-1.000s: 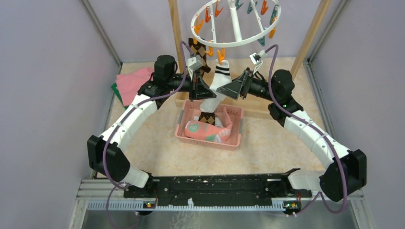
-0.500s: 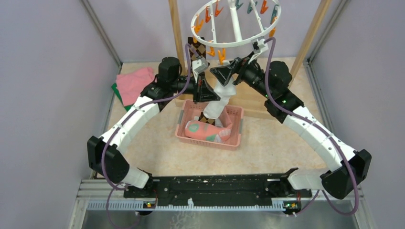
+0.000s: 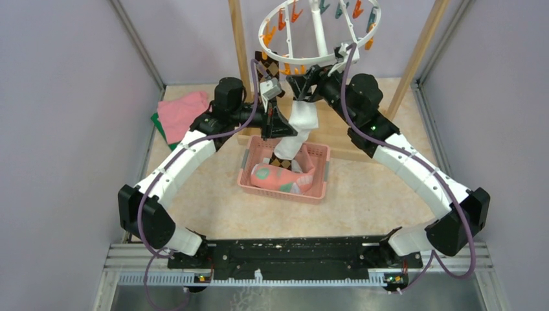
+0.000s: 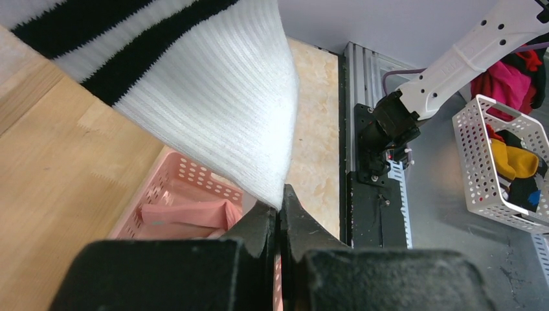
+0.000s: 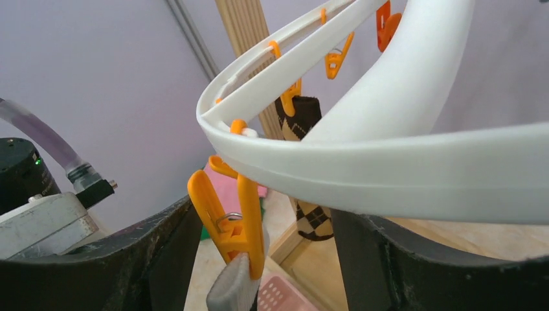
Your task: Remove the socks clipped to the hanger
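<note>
The white ring hanger (image 3: 317,57) hangs at the back centre with orange and teal clips. A white sock (image 3: 303,120) with black cuff stripes hangs from an orange clip (image 5: 236,223). My left gripper (image 3: 283,127) is shut on that sock's lower edge, and the pinch shows in the left wrist view (image 4: 280,206). My right gripper (image 3: 303,84) is open just under the ring, its jaws on either side of the orange clip without touching it, as the right wrist view (image 5: 259,259) shows. A brown argyle sock (image 3: 267,68) hangs from another clip to the left.
A pink basket (image 3: 319,193) below the hanger holds a pink sock with teal patches (image 3: 272,176). Folded pink and green cloths (image 3: 184,110) lie at back left. Wooden posts (image 3: 238,39) (image 3: 422,45) and a wooden base flank the hanger. A white basket (image 4: 498,162) stands off the table.
My right gripper has risen and moved toward the ring from beside the white sock to around its orange clip. My left gripper barely moved, still holding the sock.
</note>
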{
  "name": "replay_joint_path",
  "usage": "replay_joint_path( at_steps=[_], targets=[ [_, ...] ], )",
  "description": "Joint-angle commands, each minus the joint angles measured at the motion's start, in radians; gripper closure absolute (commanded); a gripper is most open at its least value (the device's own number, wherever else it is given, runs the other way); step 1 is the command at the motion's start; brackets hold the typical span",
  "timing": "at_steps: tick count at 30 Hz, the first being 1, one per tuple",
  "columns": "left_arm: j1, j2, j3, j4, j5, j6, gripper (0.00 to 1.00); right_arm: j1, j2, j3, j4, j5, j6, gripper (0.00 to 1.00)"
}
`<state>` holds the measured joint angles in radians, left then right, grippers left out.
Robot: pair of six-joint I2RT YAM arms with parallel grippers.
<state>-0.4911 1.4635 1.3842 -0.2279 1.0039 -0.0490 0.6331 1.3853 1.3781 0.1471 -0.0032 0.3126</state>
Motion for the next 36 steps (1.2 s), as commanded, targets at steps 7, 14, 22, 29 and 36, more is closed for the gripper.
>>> replay_joint_path(
  at_steps=[7,14,22,29,36],
  targets=[
    [-0.004,-0.035,-0.012,0.012,-0.016,0.038,1.0,0.005,0.007,0.065,0.1,0.042,-0.033,0.45],
    [-0.006,-0.037,-0.009,0.007,-0.031,0.04,1.0,0.004,0.017,0.075,0.106,0.045,-0.032,0.73],
    [-0.018,-0.078,-0.123,-0.028,-0.123,0.096,1.0,-0.004,0.011,0.121,0.041,0.042,-0.032,0.92],
    [-0.029,-0.088,-0.202,-0.084,-0.211,0.2,1.0,-0.056,-0.04,0.078,0.013,0.038,0.019,0.92],
    [-0.035,-0.079,-0.266,-0.173,-0.337,0.361,0.97,-0.107,-0.103,0.01,-0.012,0.04,0.029,0.86]
  ],
)
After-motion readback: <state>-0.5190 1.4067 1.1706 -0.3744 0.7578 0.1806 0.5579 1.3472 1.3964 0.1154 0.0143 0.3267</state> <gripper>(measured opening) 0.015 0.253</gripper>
